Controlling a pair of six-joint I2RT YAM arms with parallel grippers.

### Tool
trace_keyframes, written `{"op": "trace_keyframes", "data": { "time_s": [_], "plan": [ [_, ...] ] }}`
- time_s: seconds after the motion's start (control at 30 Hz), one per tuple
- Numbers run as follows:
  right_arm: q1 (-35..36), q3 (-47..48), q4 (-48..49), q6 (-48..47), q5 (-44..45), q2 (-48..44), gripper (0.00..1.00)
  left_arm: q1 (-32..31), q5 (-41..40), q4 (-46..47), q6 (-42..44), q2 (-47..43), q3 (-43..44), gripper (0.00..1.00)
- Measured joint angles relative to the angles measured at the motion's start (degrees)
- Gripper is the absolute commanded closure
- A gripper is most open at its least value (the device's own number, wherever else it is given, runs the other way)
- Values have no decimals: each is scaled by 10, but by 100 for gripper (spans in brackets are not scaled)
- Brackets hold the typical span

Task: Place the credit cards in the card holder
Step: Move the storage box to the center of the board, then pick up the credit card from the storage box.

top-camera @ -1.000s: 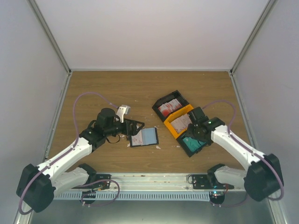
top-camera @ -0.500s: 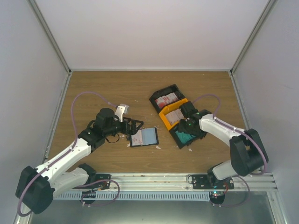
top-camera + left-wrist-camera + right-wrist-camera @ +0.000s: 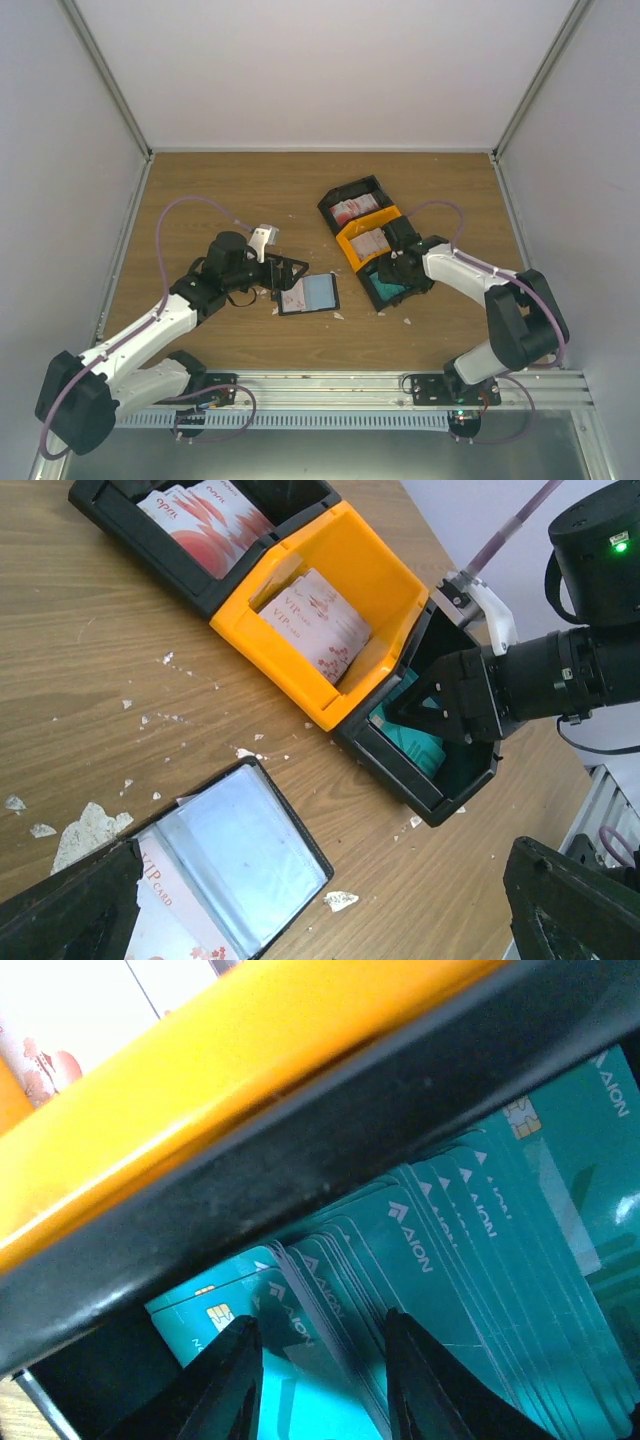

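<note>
Reference item: orange tray (image 3: 385, 565) on the worktop (image 3: 90, 670); it holds white/pink credit cards (image 3: 318, 622) marked VIP. The far black tray (image 3: 140, 550) touches one long side of the orange tray and holds more white/pink cards (image 3: 210, 520); the near black tray (image 3: 400, 780) touches the opposite side and holds a fanned stack of teal cards (image 3: 480, 1260). The right gripper (image 3: 325, 1360) is lowered into the near black tray; its fingers (image 3: 225, 1380) are parted, with teal card edges between them. The card holder (image 3: 250, 850) lies open, near the orange tray on its left-arm side; one pocket contains a VIP card (image 3: 175, 910). The left gripper (image 3: 322, 880) hangs over the card holder, fingers spread wide and released. White scraps (image 3: 90, 825) lie beside the card holder.
</note>
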Motion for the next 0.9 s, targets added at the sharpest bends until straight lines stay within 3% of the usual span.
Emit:
{"op": "trace_keyframes", "data": {
  "time_s": [0.27, 0.63, 0.9],
  "plan": [
    [0, -8, 10, -9, -25, -5, 80, 0, 4, 0, 1, 7, 0, 1],
    [-1, -11, 9, -8, -52, -37, 85, 0, 4, 0, 1, 7, 0, 1],
    [-2, -27, 15, -23, -95, -55, 81, 0, 4, 0, 1, 8, 0, 1]
  ]
}}
